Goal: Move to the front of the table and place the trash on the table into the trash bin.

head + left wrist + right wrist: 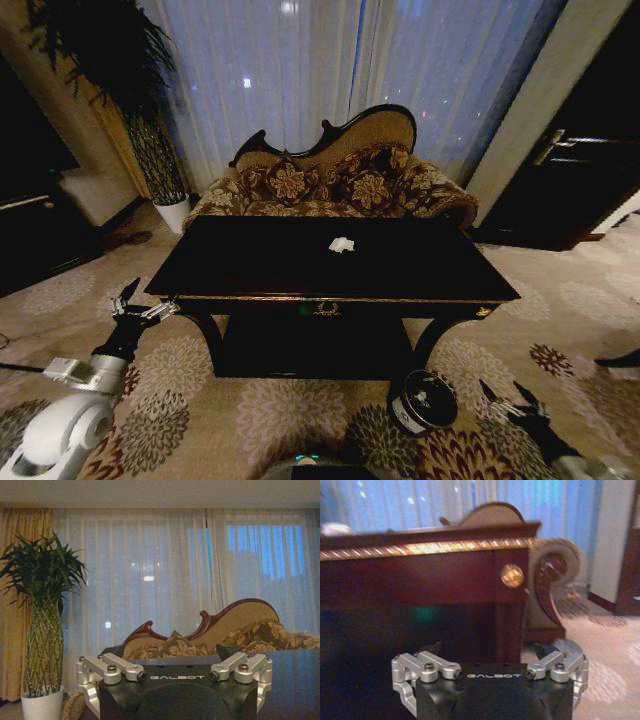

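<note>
The glossy black table [250, 265] with gold trim stands right ahead of me. A small white lump of paper trash [341, 244] lies on its top, toward the far side. The trash bin [423, 401], round and dark with a white band, stands on the carpet by the table's front right leg. My left gripper [140, 303] hovers open and holding nothing just off the table's front left corner, and the table top [296, 680] shows dark beside it. My right gripper [508, 397] is low over the carpet, right of the bin, open and holding nothing, facing the gold-trimmed table edge [420, 548].
A floral sofa [330, 185] stands behind the table before white curtains. A tall plant in a white pot [172, 212] is at the back left, beside a dark cabinet [30, 230]. A dark door [580, 180] is at the right. Patterned carpet [300, 420] lies between me and the table.
</note>
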Tool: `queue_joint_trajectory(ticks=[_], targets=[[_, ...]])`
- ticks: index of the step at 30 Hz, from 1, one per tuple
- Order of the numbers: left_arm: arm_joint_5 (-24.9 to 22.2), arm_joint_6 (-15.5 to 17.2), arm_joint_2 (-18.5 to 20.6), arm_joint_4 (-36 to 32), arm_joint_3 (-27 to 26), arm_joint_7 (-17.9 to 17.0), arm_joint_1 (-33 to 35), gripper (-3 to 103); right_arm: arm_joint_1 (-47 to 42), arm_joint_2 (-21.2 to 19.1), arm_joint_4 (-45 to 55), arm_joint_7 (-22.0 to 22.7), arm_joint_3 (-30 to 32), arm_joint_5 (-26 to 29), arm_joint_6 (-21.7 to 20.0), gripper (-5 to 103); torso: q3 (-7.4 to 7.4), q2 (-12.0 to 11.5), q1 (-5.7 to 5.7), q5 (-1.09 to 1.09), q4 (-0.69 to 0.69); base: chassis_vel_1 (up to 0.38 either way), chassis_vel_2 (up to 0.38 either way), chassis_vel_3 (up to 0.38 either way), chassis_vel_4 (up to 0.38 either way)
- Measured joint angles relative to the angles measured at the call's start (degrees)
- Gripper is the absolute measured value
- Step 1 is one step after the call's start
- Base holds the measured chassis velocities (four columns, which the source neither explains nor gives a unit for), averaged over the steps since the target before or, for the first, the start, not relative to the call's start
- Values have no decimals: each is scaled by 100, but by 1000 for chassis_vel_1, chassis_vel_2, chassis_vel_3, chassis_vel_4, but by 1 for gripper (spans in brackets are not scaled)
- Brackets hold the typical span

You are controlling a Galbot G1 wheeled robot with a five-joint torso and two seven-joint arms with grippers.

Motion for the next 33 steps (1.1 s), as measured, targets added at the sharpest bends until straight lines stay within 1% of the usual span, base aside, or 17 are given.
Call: queue_joint_trajectory(ticks=[4, 7, 9, 12, 14, 15, 18, 20, 21, 23, 24, 25, 26, 29, 31, 32, 33], targets=[[0, 0, 0, 0, 0, 0, 0, 100, -178, 72, 624, -135, 240, 75, -6, 100, 0, 0, 0, 0, 1, 0, 0, 0, 0], [0, 0, 0, 0, 0, 0, 0, 100, -222, 77, 872, -146, 317, 88, -42, 100, 0, 0, 0, -1, 1, 0, 0, 0, 0], [0, 0, 0, 0, 0, 0, 0, 100, -269, 51, 1219, -83, 425, 104, -114, 100, 0, 0, 0, -1, 1, 0, 0, 0, 0], [0, 0, 0, 0, 0, 0, 0, 100, -294, -6, 1478, 35, 501, 146, -184, 100, 0, 0, 0, -1, 1, 0, 0, 0, 0], [0, 0, 0, 0, 0, 0, 0, 100, -293, -111, 1759, 310, 562, 153, -304, 100, 0, 0, 0, 0, 0, 0, 0, 0, 0], [0, 0, 0, 0, 0, 0, 0, 100, -293, -111, 1759, 310, 562, 153, -304, 100, 0, 0, 0, 0, 0, 0, 0, 0, 0], [0, 0, 0, 0, 0, 0, 0, 100, -246, -262, 2025, 655, 575, 110, -446, 100, 0, 0, 0, -1, 0, 0, 0, 0, 0], [0, 0, 0, 0, 0, 0, 0, 100, -118, -413, 2207, 936, 471, 23, -561, 100, 1, 0, 0, -1, 0, 0, 0, 0, 0], [0, 0, 0, 0, 0, 0, 0, 100, -118, -413, 2207, 936, 471, 23, -561, 100, 1, 0, 0, -1, 0, 0, 0, 0, 0], [0, 0, 0, 0, 0, 0, 0, 100, 10, -527, 2334, 1171, 344, -34, -648, 100, 0, -1, 0, 0, 1, 0, 0, 0, 0], [0, 0, 0, 0, 0, 0, 0, 100, 149, -630, 2456, 1432, 222, -51, -739, 100, 0, 0, 0, 0, 0, 0, 0, 0, 0], [0, 0, 0, 0, 0, 0, 0, 100, 210, -673, 2504, 1541, 174, -51, -786, 100, 1, 0, 0, 0, 0, 0, 0, 0, 0], [0, 0, 0, 0, 0, 0, 0, 100, 210, -673, 2504, 1541, 174, -51, -786, 100, 1, 0, 0, 0, 0, 0, 0, 0, 0], [0, 0, 0, 0, 0, -1, 0, 100, 480, -847, 2725, 1950, -73, -65, -1033, 100, 1, -1, 0, 0, 1, 0, 0, 0, 0], [0, 0, 0, 0, 0, 0, 0, 100, 743, -963, 2920, 2295, -309, -143, -1269, 100, 1, -1, 0, -1, 1, 0, 0, 0, 0], [0, 0, 0, 0, 0, 0, 0, 100, 743, -963, 2920, 2295, -309, -143, -1269, 100, 1, -1, 0, -1, 1, 0, 0, 0, 0], [0, 0, 0, 0, 0, 0, 0, 100, 866, -1015, 2973, 2438, -411, -202, -1360, 100, 1, 0, 0, 0, 0, 0, 0, 0, 0]])
